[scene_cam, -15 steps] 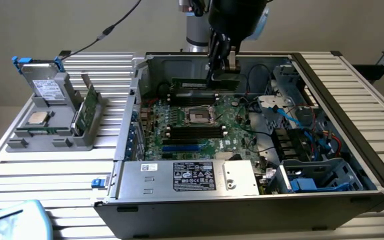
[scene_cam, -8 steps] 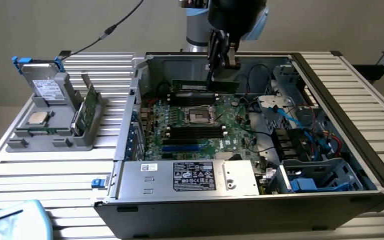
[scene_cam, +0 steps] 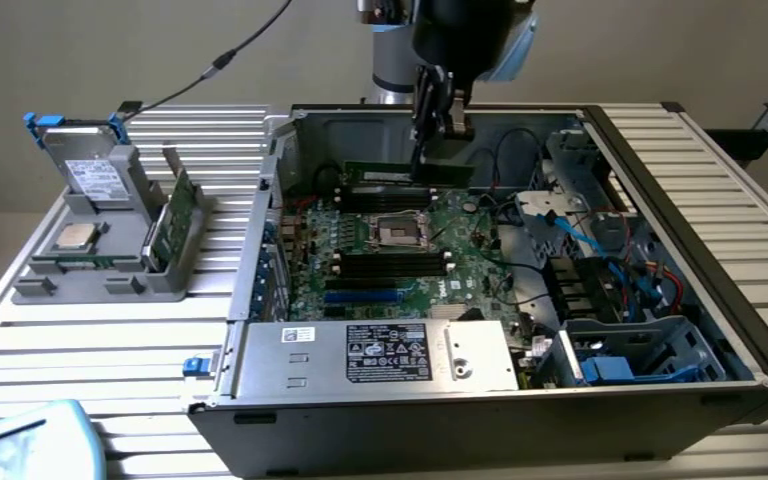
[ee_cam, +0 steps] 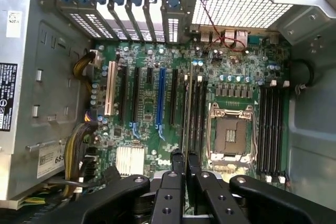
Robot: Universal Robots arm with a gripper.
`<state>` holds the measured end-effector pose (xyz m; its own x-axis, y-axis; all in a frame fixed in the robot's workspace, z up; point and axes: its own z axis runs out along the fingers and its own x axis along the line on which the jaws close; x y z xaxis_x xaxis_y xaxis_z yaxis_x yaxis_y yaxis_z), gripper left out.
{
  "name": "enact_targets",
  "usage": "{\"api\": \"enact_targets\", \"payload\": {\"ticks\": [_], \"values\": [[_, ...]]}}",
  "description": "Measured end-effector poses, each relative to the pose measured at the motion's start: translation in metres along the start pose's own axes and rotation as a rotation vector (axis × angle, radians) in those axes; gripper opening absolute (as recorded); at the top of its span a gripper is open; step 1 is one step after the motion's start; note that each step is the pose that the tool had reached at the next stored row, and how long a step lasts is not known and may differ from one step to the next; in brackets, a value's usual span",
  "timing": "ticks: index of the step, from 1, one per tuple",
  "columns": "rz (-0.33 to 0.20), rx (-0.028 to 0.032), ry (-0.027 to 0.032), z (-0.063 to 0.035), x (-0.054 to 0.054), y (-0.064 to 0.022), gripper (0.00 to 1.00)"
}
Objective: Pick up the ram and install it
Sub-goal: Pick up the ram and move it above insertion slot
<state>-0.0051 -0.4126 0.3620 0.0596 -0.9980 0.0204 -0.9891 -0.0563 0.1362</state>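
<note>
The ram [scene_cam: 404,175] is a long thin green stick. It hangs level well above the near black memory slots [scene_cam: 384,193] of the green motherboard [scene_cam: 357,240] inside the open computer case. My gripper [scene_cam: 422,160] reaches down from above and is shut on the stick's upper edge. In the wrist view the two black fingers [ee_cam: 173,182] stand close together. The ram [ee_cam: 185,114] runs edge-on away from my gripper [ee_cam: 185,157], beside a bank of black slots [ee_cam: 197,114].
The case walls [scene_cam: 664,190] ring the board. The processor socket [scene_cam: 398,232] lies between the two slot banks, the power supply [scene_cam: 384,350] sits at the near side, and cables and a drive cage [scene_cam: 624,350] are on the exterior view's right. A grey tray [scene_cam: 104,270] outside holds another green stick [scene_cam: 171,215].
</note>
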Motion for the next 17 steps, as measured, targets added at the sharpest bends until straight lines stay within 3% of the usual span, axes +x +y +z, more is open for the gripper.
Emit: {"api": "enact_targets", "payload": {"ticks": [6, 12, 15, 17], "values": [[0.004, -0.0001, -0.0004, 0.0106, -0.005, -0.0017, 0.14], [0.007, 0.0006, 0.0053, 0.0182, -0.017, -0.0034, 0.14], [0.008, 0.0049, 0.0162, 0.0203, -0.026, -0.0041, 0.14], [0.009, 0.0064, 0.0294, 0.0215, -0.028, -0.0032, 0.14]]}}
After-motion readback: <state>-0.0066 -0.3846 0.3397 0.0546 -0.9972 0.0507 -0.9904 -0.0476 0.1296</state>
